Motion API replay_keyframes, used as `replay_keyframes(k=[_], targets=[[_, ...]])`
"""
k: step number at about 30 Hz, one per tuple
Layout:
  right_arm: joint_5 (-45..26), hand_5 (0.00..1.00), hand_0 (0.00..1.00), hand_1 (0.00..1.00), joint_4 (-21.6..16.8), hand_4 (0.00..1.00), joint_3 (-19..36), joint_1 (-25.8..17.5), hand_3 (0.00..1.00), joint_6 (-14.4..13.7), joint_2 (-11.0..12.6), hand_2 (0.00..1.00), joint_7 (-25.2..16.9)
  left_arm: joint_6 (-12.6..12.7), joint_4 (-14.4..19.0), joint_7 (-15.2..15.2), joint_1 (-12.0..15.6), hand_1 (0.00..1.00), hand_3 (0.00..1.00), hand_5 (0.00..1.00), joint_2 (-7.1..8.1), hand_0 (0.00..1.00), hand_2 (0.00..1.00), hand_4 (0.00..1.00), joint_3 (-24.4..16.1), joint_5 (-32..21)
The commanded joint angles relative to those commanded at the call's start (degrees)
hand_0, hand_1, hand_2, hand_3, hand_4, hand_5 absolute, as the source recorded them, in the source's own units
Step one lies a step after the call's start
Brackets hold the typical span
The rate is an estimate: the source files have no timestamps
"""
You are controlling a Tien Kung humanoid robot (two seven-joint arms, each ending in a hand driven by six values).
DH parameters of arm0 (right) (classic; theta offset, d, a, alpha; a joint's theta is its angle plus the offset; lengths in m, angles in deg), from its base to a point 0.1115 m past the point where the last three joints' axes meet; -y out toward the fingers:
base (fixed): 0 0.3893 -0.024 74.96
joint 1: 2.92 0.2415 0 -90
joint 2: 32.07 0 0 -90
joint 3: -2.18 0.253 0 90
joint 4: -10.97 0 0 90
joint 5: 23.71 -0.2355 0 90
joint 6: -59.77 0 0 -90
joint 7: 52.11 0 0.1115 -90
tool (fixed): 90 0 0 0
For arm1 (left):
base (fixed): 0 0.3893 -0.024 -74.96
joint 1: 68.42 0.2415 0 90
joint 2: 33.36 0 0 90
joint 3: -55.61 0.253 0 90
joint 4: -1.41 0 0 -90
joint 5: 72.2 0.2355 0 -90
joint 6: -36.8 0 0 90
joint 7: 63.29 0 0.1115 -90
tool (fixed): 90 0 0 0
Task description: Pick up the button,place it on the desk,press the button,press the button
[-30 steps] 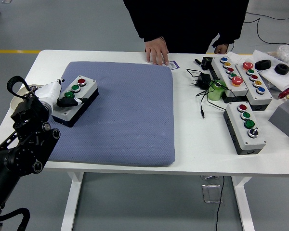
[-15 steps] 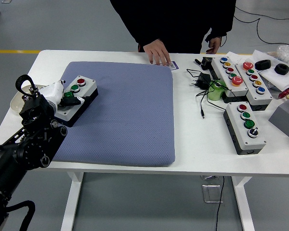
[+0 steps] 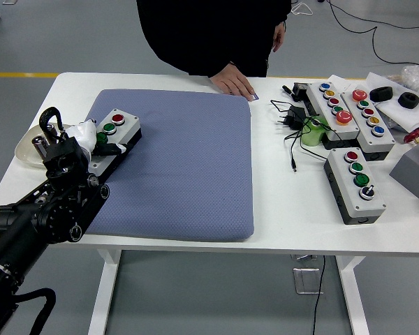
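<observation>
A grey and black button box [image 3: 123, 130] lies on the blue mat [image 3: 188, 167] near its left edge. It carries a red button [image 3: 118, 118] at its far end and a green one [image 3: 109, 128] below it. My left hand [image 3: 98, 142], white with black parts, rests on the box's near end and partly covers the third button. Whether it presses or grips the box does not show. The black left arm [image 3: 45, 213] comes in from the lower left. The box sits flat on the mat.
A person stands at the far side with one hand [image 3: 234, 84] on the mat's far edge. Three more button boxes [image 3: 356, 183] [image 3: 333, 105] [image 3: 369, 115], a black adaptor with cable [image 3: 293, 118] and small parts crowd the right side. A shallow dish [image 3: 26, 150] sits at far left.
My left arm has moved down and to the right, closer over the box's near end. The person has shifted to the left, the hand staying at the mat's edge. The box has not moved.
</observation>
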Motion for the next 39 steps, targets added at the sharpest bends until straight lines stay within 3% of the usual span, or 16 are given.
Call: replay_keyframes(k=[4, 5, 10, 11, 15, 16, 17, 22, 23, 28, 29, 34, 35, 39], targets=[[0.03, 0.13, 0.746, 0.691, 0.0, 0.182, -0.04, 0.04, 0.58, 0.02, 0.04, 0.709, 0.0, 0.36, -1.1, 0.2, -0.5, 0.789, 0.803, 0.122, 0.39, 0.628, 0.852, 0.833, 0.52, 0.0], [0.05, 0.13, 0.746, 0.691, 0.0, 0.182, -0.05, 0.06, 0.58, 0.01, 0.04, 0.709, 0.0, 0.47, -1.4, 0.49, -0.56, 0.582, 0.632, 0.002, 0.5, 0.589, 0.635, 0.72, 0.6, 0.0], [-0.06, 0.13, 0.746, 0.691, 0.0, 0.182, -0.08, 0.08, 0.58, 0.01, 0.01, 0.709, 0.0, 0.01, -1.87, 3.16, -0.39, 0.582, 0.632, 0.002, 1.07, 0.589, 0.635, 0.72, 1.29, 0.0], [-0.03, 0.13, 0.746, 0.691, 0.0, 0.182, -0.08, 0.09, 0.58, 0.02, 0.01, 0.709, 0.0, -0.11, -1.92, 3.6, -0.36, 0.41, 0.449, 0.002, 1.12, 0.462, 0.426, 0.646, 1.37, 0.0], [0.11, 0.13, 0.746, 0.691, 0.0, 0.182, -0.01, 0.09, 0.58, 0.05, -0.01, 0.709, 0.05, -0.25, -2.18, 7.15, -0.14, 0.41, 0.449, 0.002, 1.45, 0.462, 0.426, 0.646, 1.88, 0.0], [0.12, 0.13, 0.746, 0.691, 0.0, 0.182, 0.0, 0.09, 0.58, 0.06, 0.0, 0.709, 0.05, -0.38, -2.33, 8.9, -0.11, 0.41, 0.449, 0.002, 1.72, 0.462, 0.426, 0.646, 2.18, 0.0], [0.16, 0.13, 0.747, 0.691, 0.0, 0.182, 0.03, 0.09, 0.581, 0.06, 0.0, 0.709, 0.05, -0.44, -2.43, 10.4, -0.12, 0.328, 0.385, 0.002, 1.92, 0.382, 0.346, 0.518, 2.42, 0.0], [0.1, 0.13, 0.747, 0.691, 0.0, 0.182, 0.11, 0.12, 0.581, 0.01, -0.03, 0.709, 0.05, -1.99, -2.7, 17.3, -0.31, 0.328, 0.385, 0.002, 3.41, 0.382, 0.346, 0.518, 3.59, 0.0], [0.09, 0.13, 0.746, 0.691, 0.0, 0.182, 0.14, 0.12, 0.581, 0.0, -0.04, 0.71, 0.04, -2.43, -2.59, 18.48, -0.35, 0.185, 0.287, 0.002, 3.78, 0.199, 0.222, 0.023, 3.82, 0.0], [0.22, 0.13, 0.746, 0.691, 0.0, 0.182, 0.31, 0.11, 0.581, -0.02, -0.08, 0.71, 0.07, -3.24, -1.82, 24.75, -0.63, 0.185, 0.287, 0.002, 5.73, 0.199, 0.222, 0.023, 5.78, 0.0], [0.24, 0.13, 0.746, 0.691, 0.0, 0.182, 0.34, 0.1, 0.58, -0.01, -0.09, 0.71, 0.1, -3.38, -1.74, 26.82, -0.71, 0.128, 0.245, 0.002, 6.21, 0.14, 0.173, 0.002, 6.21, 0.0], [0.29, 0.13, 0.746, 0.691, 0.0, 0.182, 0.41, 0.13, 0.58, -0.02, -0.14, 0.71, 0.15, -3.82, -1.24, 35.93, -1.03, 0.128, 0.245, 0.002, 8.43, 0.14, 0.173, 0.002, 9.0, 0.0], [0.26, 0.13, 0.746, 0.691, 0.0, 0.182, 0.41, 0.12, 0.581, -0.02, -0.15, 0.71, 0.16, -3.99, -1.1, 37.98, -1.09, 0.102, 0.227, 0.002, 8.8, 0.1, 0.154, 0.002, 9.49, 0.0], [0.3, 0.13, 0.746, 0.691, 0.0, 0.182, 0.48, 0.08, 0.581, -0.04, -0.21, 0.71, 0.21, -1.94, 0.28, 44.42, -1.42, 0.102, 0.227, 0.002, 10.71, 0.1, 0.154, 0.002, 12.81, 0.0]])
